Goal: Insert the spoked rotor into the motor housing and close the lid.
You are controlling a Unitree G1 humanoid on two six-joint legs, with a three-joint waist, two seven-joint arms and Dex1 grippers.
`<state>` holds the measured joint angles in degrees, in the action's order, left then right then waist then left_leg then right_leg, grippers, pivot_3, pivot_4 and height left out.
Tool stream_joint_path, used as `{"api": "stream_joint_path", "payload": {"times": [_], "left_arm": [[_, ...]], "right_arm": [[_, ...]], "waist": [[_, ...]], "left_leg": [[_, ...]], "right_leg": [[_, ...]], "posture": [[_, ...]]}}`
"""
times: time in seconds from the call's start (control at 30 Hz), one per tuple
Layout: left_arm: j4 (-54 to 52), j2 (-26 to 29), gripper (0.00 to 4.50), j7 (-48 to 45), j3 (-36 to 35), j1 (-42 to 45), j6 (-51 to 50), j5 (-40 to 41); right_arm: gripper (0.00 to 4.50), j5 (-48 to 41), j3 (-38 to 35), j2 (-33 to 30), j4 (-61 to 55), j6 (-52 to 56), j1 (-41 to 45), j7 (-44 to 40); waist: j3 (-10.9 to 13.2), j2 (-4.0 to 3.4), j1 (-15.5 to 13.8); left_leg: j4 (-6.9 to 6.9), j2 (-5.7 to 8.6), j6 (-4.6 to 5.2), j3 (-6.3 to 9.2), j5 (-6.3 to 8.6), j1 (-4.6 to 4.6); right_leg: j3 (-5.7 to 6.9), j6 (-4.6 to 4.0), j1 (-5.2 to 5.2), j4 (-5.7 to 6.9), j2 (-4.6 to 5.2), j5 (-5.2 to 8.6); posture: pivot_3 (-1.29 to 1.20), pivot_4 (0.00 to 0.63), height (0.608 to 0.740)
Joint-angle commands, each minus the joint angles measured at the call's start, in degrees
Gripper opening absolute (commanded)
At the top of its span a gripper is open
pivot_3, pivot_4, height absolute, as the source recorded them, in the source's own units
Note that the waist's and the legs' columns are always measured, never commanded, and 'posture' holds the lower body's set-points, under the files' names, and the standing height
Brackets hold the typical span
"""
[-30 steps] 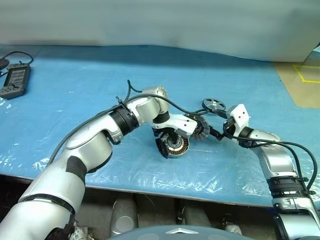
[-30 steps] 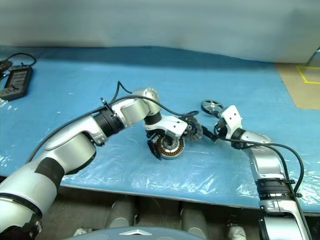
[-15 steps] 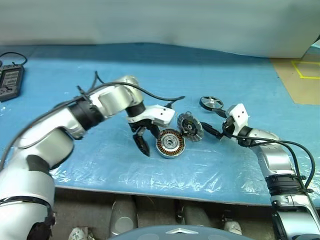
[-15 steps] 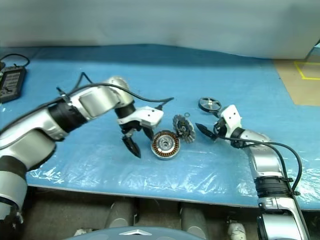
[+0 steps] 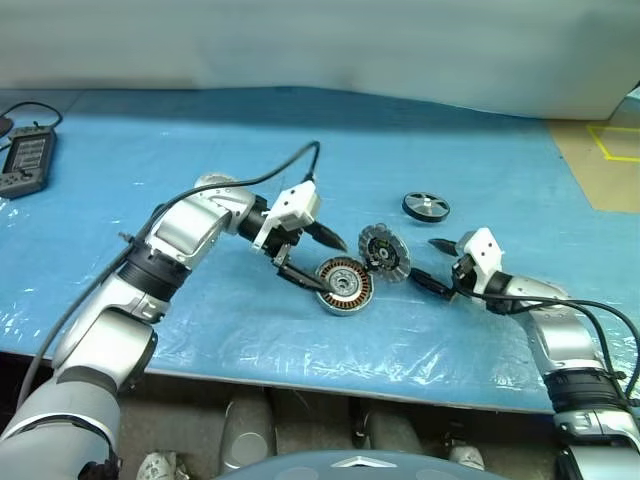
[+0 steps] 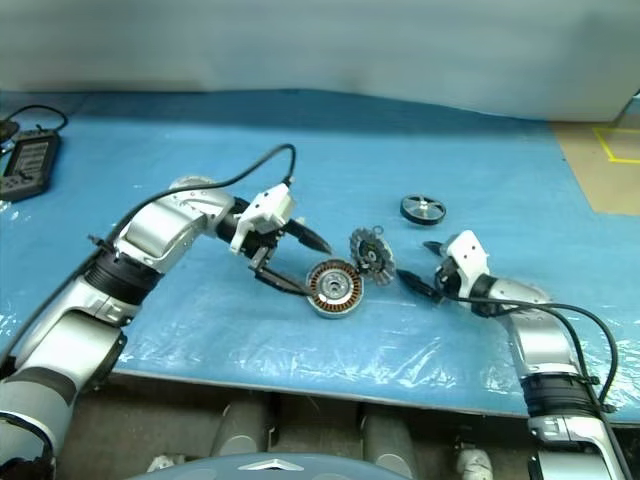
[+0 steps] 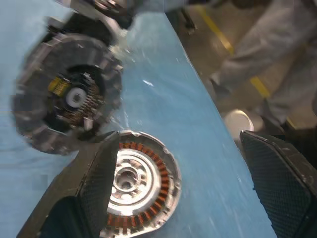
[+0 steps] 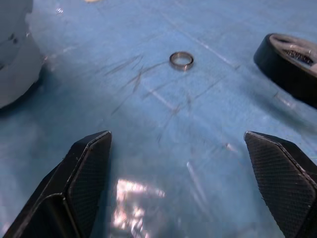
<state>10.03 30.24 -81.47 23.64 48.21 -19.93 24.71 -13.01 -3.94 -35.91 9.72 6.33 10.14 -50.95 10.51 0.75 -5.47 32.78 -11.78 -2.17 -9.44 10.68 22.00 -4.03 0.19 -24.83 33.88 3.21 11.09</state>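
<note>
- Head views: I list a blue plastic-covered table point(image 5: 480, 160) bearing three motor parts. The motor housing point(image 5: 344, 284) lies flat near the front middle, copper windings up. The lid point(image 5: 384, 252) sits just beside it on the robot's right, tilted, ribbed face showing. The spoked rotor point(image 5: 426, 206) lies flat further back and to the right, apart from both
- Head views, tools: my left gripper point(image 5: 312, 258) hangs just left of the housing with its fingers spread wide, holding nothing. My right gripper point(image 5: 436, 264) sits right of the lid, fingers also wide apart, empty
- Head views, other: a dark handheld controller point(image 5: 26, 160) with a cable rests at the far left edge of the table
- Left wrist view: I see the housing point(image 7: 138, 186) beside one black finger point(image 7: 99, 188), the lid point(image 7: 67, 96) next to it with its dark centre showing, and a person's grey trouser legs point(image 7: 267, 64) past the table edge
- Right wrist view: between the parted fingers point(image 8: 84, 178) lies bare blue sheet with a small metal ring point(image 8: 181, 60); the rotor's black rim point(image 8: 287, 64) shows at one side
</note>
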Motion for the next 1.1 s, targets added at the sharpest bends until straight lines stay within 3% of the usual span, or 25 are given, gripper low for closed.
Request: {"api": "stream_joint_path", "payload": {"times": [0.03,0.13,0.4,0.57,0.8,0.97,1.1], "left_arm": [[-3.1,-2.5,4.04,5.7,-5.6,-4.9,3.7,0.0],[-4.6,-4.0,4.04,9.1,-7.0,-11.1,10.0,-3.0],[-9.4,-3.2,4.04,10.9,-7.6,-21.4,7.6,-3.1],[-12.0,-2.1,4.04,10.7,-11.1,-23.8,8.1,-1.0],[-7.7,-0.9,4.04,10.4,-12.4,-27.5,18.7,-5.6],[-2.5,-2.7,4.04,13.0,-12.6,-28.1,24.6,-9.1],[-0.2,-3.5,4.04,11.4,-12.6,-29.5,29.6,-9.4]], "right_arm": [[4.5,-1.4,-2.8,-4.5,-6.8,0.8,-2.8,-2.5],[4.5,-3.0,-4.4,-8.4,-11.6,3.3,-5.2,-4.5],[4.5,-8.8,-8.7,-22.8,-30.4,12.2,-19.7,-16.8],[4.5,-9.4,-7.4,-26.4,-36.1,12.6,-22.6,-20.6],[4.5,-2.7,5.1,-24.5,-35.4,6.4,-10.9,-22.5],[4.5,6.7,14.5,-19.9,-26.7,-0.9,-0.7,-21.1],[4.5,7.5,17.8,-14.8,-22.1,-0.1,9.8,-21.5]], "waist": [[0.0,-0.04,0.0],[0.0,-0.08,0.1],[-0.1,-0.11,-0.1],[-0.1,-0.11,0.1],[-0.2,-0.18,0.2],[-0.2,-0.17,0.1],[-0.2,-0.16,0.5]], "left_leg": [[0.01,0.0,0.01,0.0,0.0,-0.03],[0.02,0.0,0.02,-0.01,0.01,-0.09],[-0.02,-0.06,0.26,-0.01,0.15,-0.15],[0.01,-0.08,0.28,-0.01,0.15,-0.19],[-0.01,-0.06,0.28,-0.04,0.16,-0.29],[0.02,-0.09,0.28,-0.03,0.15,-0.12],[0.21,-0.08,0.28,-0.03,0.15,0.02]], "right_leg": [[0.0,0.0,0.03,0.01,0.0,0.0],[-0.06,0.01,0.1,-0.02,0.01,0.01],[-0.05,0.04,0.13,-0.07,0.02,0.04],[-0.06,0.06,0.12,-0.05,0.01,0.04],[0.0,0.09,0.12,-0.03,0.1,0.06],[0.14,0.08,-0.01,0.01,0.1,0.06],[0.13,0.06,-0.16,0.21,0.13,0.05]], "posture": [[0.0,0.15,0.74],[0.0,0.15,0.74],[0.0,0.15,0.74],[0.0,0.15,0.74],[0.0,0.15,0.74],[0.0,0.15,0.74],[0.0,0.15,0.74]]}}
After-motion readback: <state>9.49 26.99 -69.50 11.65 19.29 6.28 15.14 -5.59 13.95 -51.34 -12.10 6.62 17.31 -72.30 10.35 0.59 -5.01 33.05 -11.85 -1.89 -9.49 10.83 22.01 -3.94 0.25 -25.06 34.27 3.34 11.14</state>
